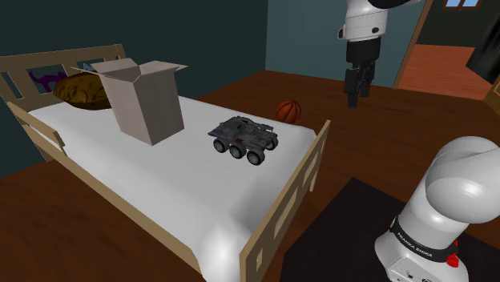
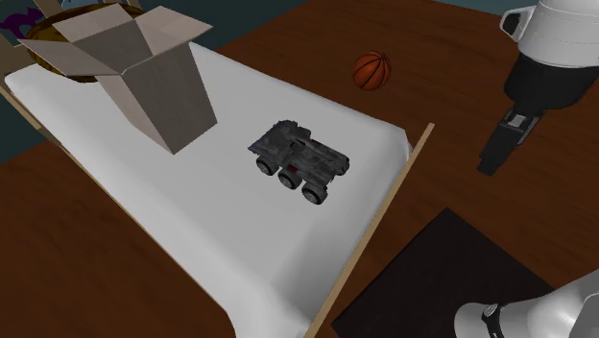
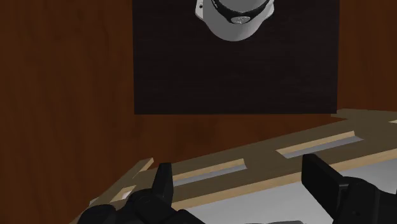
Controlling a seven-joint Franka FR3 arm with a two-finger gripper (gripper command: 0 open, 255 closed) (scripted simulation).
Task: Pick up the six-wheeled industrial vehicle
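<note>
Above wooden floor (image 1: 372, 148), hand (image 1: 358, 96) spread wide, empty.

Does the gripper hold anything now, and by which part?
Nothing is held. The gripper hangs in the air, fingers open, apart from the vehicle on the bed.

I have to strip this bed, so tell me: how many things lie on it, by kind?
Vehicle: 1
Box: 1
Cushion: 1
Total: 3
</note>
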